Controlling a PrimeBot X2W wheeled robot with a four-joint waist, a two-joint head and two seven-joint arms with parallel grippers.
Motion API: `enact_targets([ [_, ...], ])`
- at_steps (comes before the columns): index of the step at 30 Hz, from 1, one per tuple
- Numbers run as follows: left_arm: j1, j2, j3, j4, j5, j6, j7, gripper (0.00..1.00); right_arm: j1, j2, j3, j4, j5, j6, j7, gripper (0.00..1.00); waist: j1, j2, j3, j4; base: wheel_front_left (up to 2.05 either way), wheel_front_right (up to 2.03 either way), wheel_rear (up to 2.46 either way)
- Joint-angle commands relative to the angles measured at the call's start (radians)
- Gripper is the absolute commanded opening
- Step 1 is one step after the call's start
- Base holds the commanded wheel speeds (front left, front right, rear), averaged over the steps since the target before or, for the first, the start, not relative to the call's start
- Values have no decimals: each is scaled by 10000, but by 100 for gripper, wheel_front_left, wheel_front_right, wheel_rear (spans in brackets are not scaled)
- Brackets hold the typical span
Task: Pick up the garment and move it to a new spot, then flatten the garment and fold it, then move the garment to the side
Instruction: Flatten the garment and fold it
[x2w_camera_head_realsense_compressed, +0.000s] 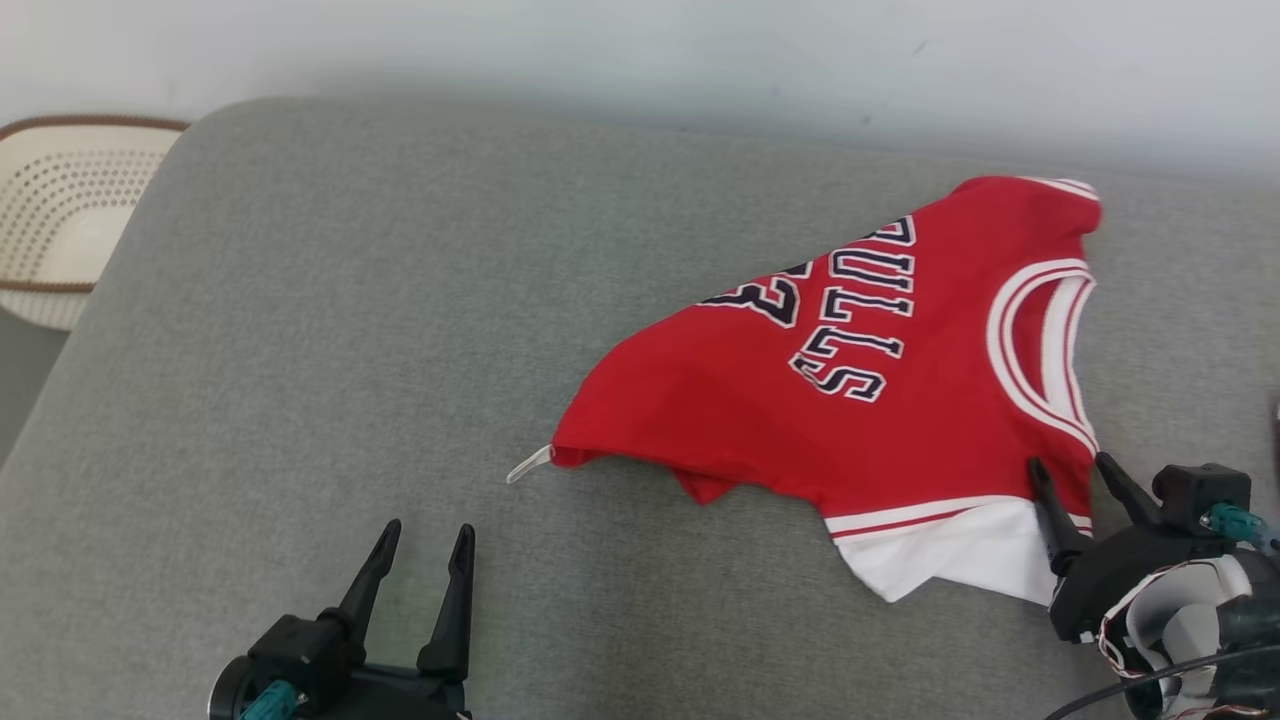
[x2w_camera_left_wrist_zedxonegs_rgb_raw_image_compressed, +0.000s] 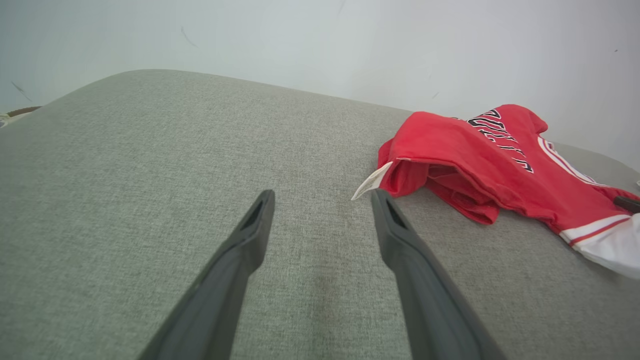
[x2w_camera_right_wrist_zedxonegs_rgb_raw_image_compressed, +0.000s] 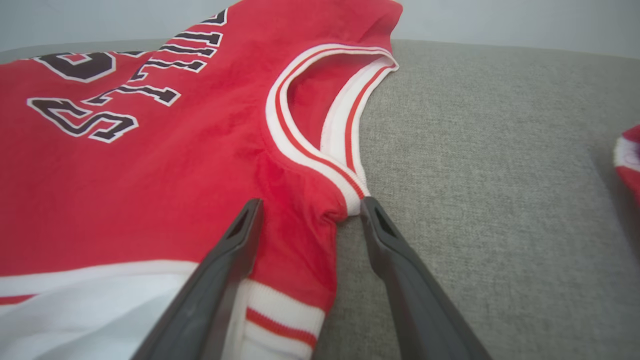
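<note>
Right gripper (x2w_camera_head_realsense_compressed: 1070, 463) stands with fingers spread, straddling the shoulder of the red jersey (x2w_camera_head_realsense_compressed: 850, 430) beside its striped neckline, not clamped on it. Left gripper (x2w_camera_head_realsense_compressed: 428, 528) is spread too, holding nothing, over bare cushion. A grey cushion (x2w_camera_head_realsense_compressed: 300, 350) spans the foreground; the jersey lies rumpled on its right part, lettering up, white hem nearest the robot. A cream perforated basket (x2w_camera_head_realsense_compressed: 60, 210) stands off the cushion's left edge. A small white tag (x2w_camera_head_realsense_compressed: 528, 464) juts from the jersey's left tip.

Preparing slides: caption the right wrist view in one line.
Right gripper, jaws open, straddles the shoulder of a red jersey lying on the grey cushion.
</note>
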Motion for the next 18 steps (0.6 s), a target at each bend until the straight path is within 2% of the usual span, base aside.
enact_targets([
  [1, -134, 9, -58, -98, -24, 43, -13, 100, -185, 14, 38, 307, -56, -12, -8, 100, 0, 0, 356, 406, 0, 0, 0],
  [2, -171, 12, -74, -148, -43, 76, -13, 100, -322, 13, 43, 538, -104, -12, -7, 92, 0, 0, 401, 469, 0, 0, 0],
  [3, -218, 9, -131, -203, -48, 75, -13, 100, -439, -5, -19, 830, -155, -12, -5, 67, 0, 0, 452, 534, 0, 0, 0],
  [4, -269, 7, -168, -257, -44, 84, -13, 100, -569, 2, -95, 1128, -222, -12, -2, 27, 0, 0, 488, 583, 0, 0, 0],
  [5, -305, 6, -219, -310, -65, 115, -13, 100, -725, 15, -199, 1312, -300, -13, 1, 5, 0, 0, 534, 638, 0, 0, 0],
  [6, -303, 9, -250, -344, -78, 138, -13, 100, -817, 17, -261, 1491, -434, -13, 2, 0, 0, 0, 566, 677, 0, 0, 0],
  [17, -473, 10, -537, -498, -151, 152, -13, 100, -1601, -629, -2691, 2042, -2454, -13, -4, 0, 0, 0, 699, 776, 0, 0, 0],
  [18, -461, 10, -559, -486, -156, 155, -13, 100, -1550, -623, -2854, 2088, -2582, -13, -4, 8, 0, 0, 670, 753, 0, 0, 0],
])
